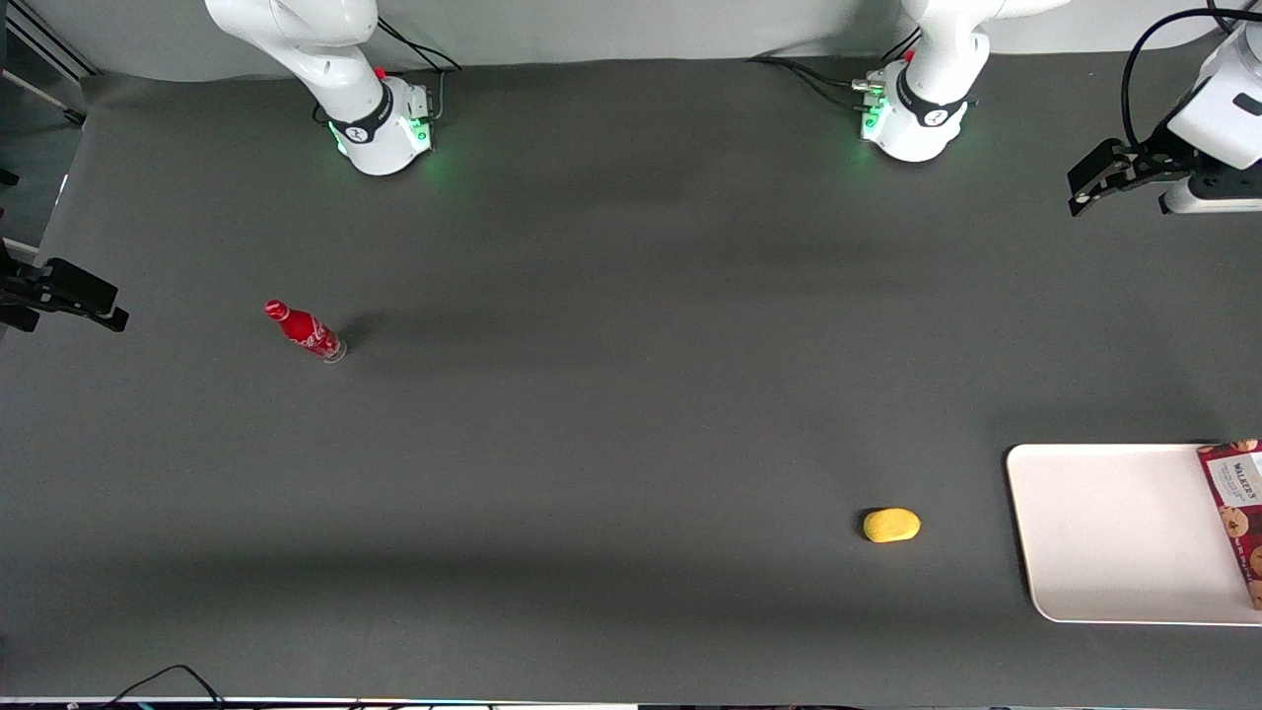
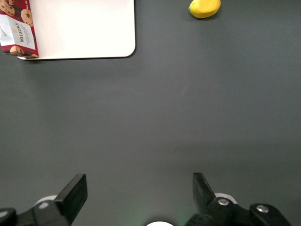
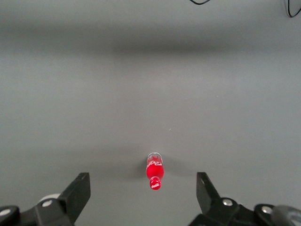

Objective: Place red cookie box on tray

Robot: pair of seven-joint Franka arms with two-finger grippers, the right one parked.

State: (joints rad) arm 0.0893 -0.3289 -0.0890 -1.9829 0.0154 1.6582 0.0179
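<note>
The red cookie box point(image 1: 1237, 513) lies flat on the tray point(image 1: 1114, 532), along the tray's side toward the working arm's end of the table, and the picture's edge cuts it off. In the left wrist view the red cookie box point(image 2: 19, 33) reaches the rim of the tray point(image 2: 84, 28) with its white label end. My gripper point(image 1: 1085, 192) hangs in the air farther from the front camera than the tray and well apart from it. The gripper point(image 2: 138, 181) is open, with only bare table between its fingers.
A yellow oval object point(image 1: 891, 525) lies on the dark table beside the tray, toward the parked arm's end. A small red bottle point(image 1: 306, 332) stands far off toward the parked arm's end. Both arm bases point(image 1: 912, 118) sit at the table's edge farthest from the front camera.
</note>
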